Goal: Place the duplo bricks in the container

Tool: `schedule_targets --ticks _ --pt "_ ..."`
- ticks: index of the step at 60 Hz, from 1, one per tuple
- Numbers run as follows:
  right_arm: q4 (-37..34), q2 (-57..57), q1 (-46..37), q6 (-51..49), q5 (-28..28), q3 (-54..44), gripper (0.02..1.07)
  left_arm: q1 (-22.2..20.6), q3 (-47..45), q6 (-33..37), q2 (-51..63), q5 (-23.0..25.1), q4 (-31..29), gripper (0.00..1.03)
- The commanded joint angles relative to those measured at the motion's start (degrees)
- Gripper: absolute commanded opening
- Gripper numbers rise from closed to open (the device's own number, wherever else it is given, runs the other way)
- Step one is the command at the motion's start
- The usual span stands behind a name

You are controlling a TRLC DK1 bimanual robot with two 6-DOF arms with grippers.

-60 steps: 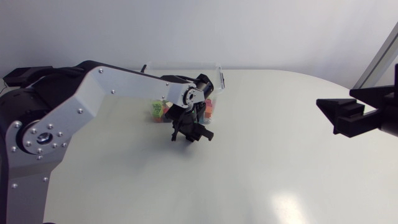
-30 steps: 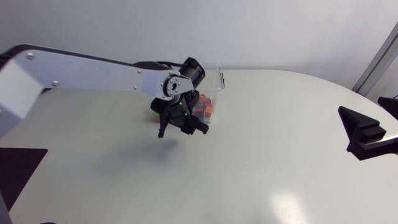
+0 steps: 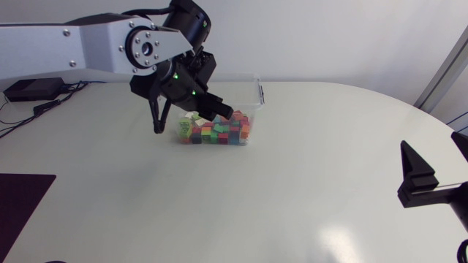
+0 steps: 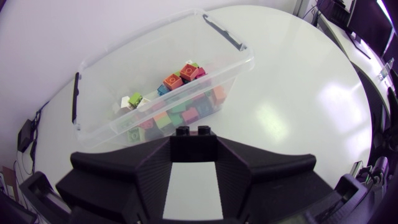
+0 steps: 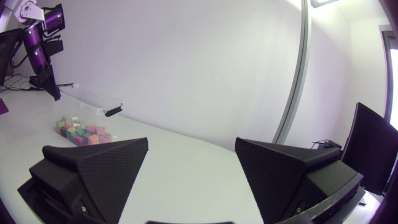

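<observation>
A clear plastic container point(image 3: 257, 91) stands at the table's back middle, holding several coloured duplo bricks point(image 3: 216, 132). My left gripper point(image 3: 223, 112) hangs above the container's front wall, shut on a small black duplo brick point(image 4: 191, 132) whose two studs show between the fingertips. Under it in the left wrist view lie the container point(image 4: 155, 37) and its bricks point(image 4: 180, 93). My right gripper point(image 3: 418, 181) is at the table's right edge, far from the container. It stands open with nothing between its fingers point(image 5: 99, 168). The brick pile point(image 5: 81, 132) shows far ahead of it.
The container's black lid clips point(image 4: 222, 32) sit on its short ends. A dark mat corner point(image 3: 22, 197) lies at the table's left front. Bare white tabletop point(image 3: 292, 183) spreads between the container and my right gripper.
My left arm has lifted off the table in front of the container and now hangs higher, over its front wall, with the black brick. My right gripper has drawn back toward the table's front right edge.
</observation>
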Motion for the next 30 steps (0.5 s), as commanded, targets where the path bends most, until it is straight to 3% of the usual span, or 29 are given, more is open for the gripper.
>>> schedule_targets --ticks 1,13,30 --pt "1.80 -1.82 -0.42 -1.32 0.77 -2.95 1.03 0.95 -0.20 1.33 -2.27 -0.14 0.55 0.09" --pt "5.05 -4.01 -0.42 -2.03 1.92 -7.69 1.02 3.24 0.50 2.74 -3.41 1.35 3.36 0.09" --pt "7.33 -4.10 0.19 -0.36 1.21 -10.33 1.02 7.63 0.06 4.05 -1.47 3.02 11.97 0.09"
